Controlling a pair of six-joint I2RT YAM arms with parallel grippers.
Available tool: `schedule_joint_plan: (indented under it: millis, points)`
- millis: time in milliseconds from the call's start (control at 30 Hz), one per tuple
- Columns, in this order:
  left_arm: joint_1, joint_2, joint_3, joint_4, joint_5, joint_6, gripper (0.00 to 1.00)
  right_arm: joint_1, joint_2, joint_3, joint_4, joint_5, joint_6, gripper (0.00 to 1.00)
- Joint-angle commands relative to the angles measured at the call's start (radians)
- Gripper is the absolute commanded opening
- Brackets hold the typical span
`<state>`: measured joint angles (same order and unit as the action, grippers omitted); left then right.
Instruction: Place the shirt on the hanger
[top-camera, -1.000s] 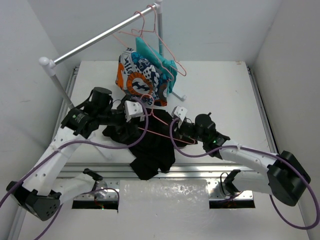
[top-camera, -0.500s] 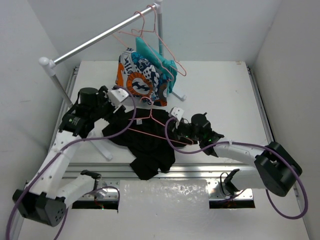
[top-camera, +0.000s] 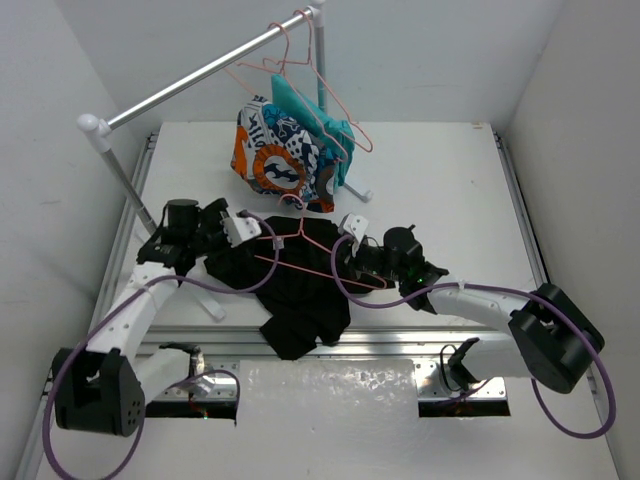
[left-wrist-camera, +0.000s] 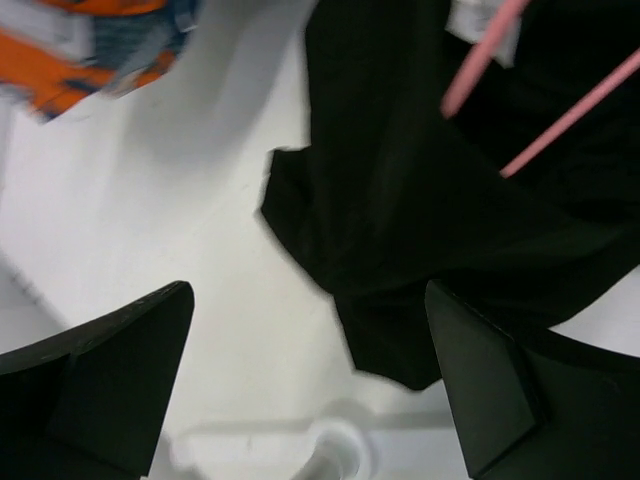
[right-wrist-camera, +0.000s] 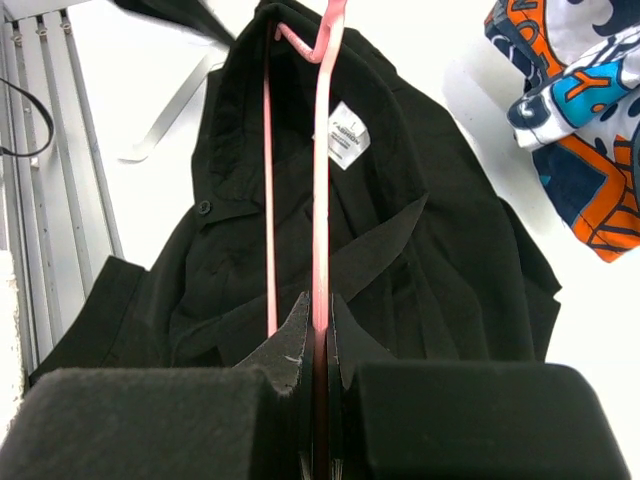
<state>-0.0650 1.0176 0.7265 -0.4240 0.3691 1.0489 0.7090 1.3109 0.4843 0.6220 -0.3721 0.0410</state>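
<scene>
Black fabric is spread in a loose heap in the middle of the desk (top-camera: 430, 180): it is the shirt (top-camera: 300, 300), lying flat and crumpled, with its collar end toward the patterned garment (top-camera: 275, 160) and its lower part toward the arm bases. The pink hanger (right-wrist-camera: 323, 180) lies partly on top of the shirt, with its left end inside it. The left shoulder of the frame is under the cloth, as far as I can see.

The right tool (right-wrist-camera: 318, 345) is clamped on one wire of the hanger, with both fingers pressed together on it. From this tool the frame runs straight away, so its long axis points across the shirt to the left arm. The hook is at the middle of the frame, over the collar. The white neck label (right-wrist-camera: 345, 133) is just beside the wire there.

The left tool (left-wrist-camera: 307, 295) has its fingers wide apart and holds nothing. It hovers over the left border of the shirt, where one dark corner of cloth lies between the two fingers, with bare desk beside it. It does not touch the cloth.

I judge that the left arm is the nearer one to the collar and the hook. The next move probably needs it to pinch that edge and lift it, so the frame can go further in.
</scene>
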Motion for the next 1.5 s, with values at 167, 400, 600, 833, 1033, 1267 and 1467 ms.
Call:
schedule_joint_plan:
  millis: [167, 400, 600, 833, 1033, 1267, 1467]
  points:
    - [0.004, 0.160, -0.007, 0.093, 0.300, 0.137, 0.90, -0.005, -0.013, 0.002, 0.079, -0.048, -0.013, 0.00]
    - [0.002, 0.176, 0.007, 0.079, 0.434, 0.117, 0.29, -0.005, -0.004, 0.007, 0.085, -0.068, -0.027, 0.00]
    - [-0.007, 0.162, 0.027, 0.011, 0.548, 0.129, 0.08, -0.005, -0.002, 0.028, 0.093, -0.088, -0.033, 0.00]
    - [-0.061, 0.128, 0.040, -0.002, 0.620, 0.096, 0.23, -0.005, -0.009, 0.065, 0.093, -0.145, -0.098, 0.00]
    - [-0.122, 0.113, 0.048, 0.007, 0.605, 0.051, 0.23, -0.003, -0.018, 0.089, 0.097, -0.166, -0.113, 0.00]
    - [-0.156, 0.104, 0.076, -0.010, 0.622, 0.005, 0.13, 0.006, 0.004, 0.132, 0.091, -0.186, -0.122, 0.00]
    - [-0.173, 0.033, 0.093, 0.021, 0.662, -0.105, 0.00, 0.007, 0.030, 0.177, 0.073, -0.191, -0.125, 0.00]
